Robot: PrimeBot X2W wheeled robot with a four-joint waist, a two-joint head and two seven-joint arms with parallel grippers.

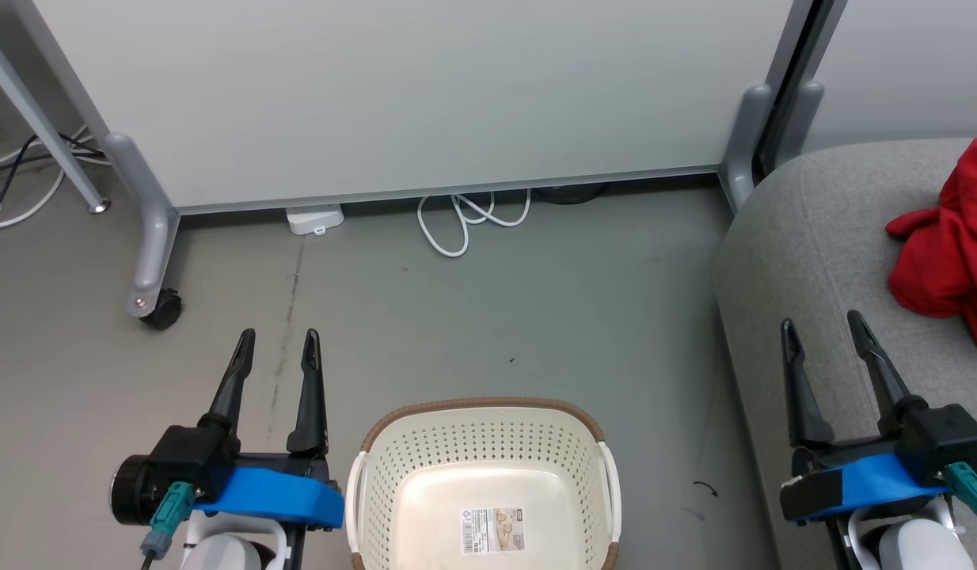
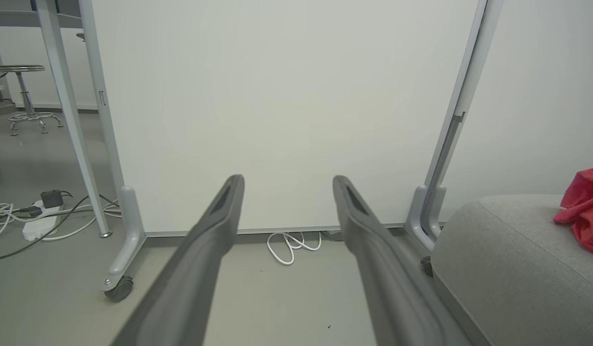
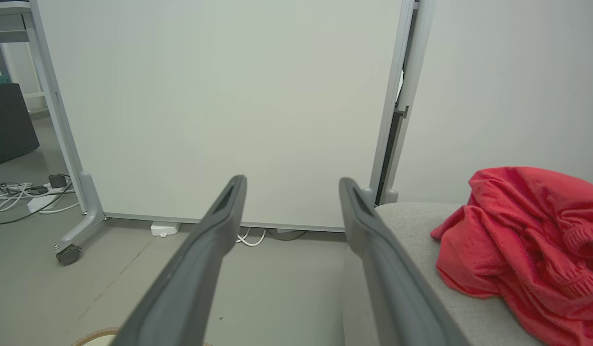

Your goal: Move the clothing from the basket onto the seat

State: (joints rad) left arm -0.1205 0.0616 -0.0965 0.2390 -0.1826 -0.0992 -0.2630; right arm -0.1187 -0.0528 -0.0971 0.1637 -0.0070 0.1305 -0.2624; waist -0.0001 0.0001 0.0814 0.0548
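- Beyond the basket [image 1: 488,404], a wheeled partition [image 1: 409,95] stands, white cable [image 1: 449,253] at its foot.
- Red clothing [image 1: 944,253] lies on the seat [image 1: 805,253].
- Both the left hand [image 1: 279,336] and right hand [image 1: 821,321] gape, released.

Crumpled red clothing [image 1: 952,245] on seat [image 1: 805,261] (basket [image 1: 488,439] apart)

Red clothing [image 1: 952,245] lies on the seat [image 1: 805,261], well apart from the basket [image 1: 488,439].
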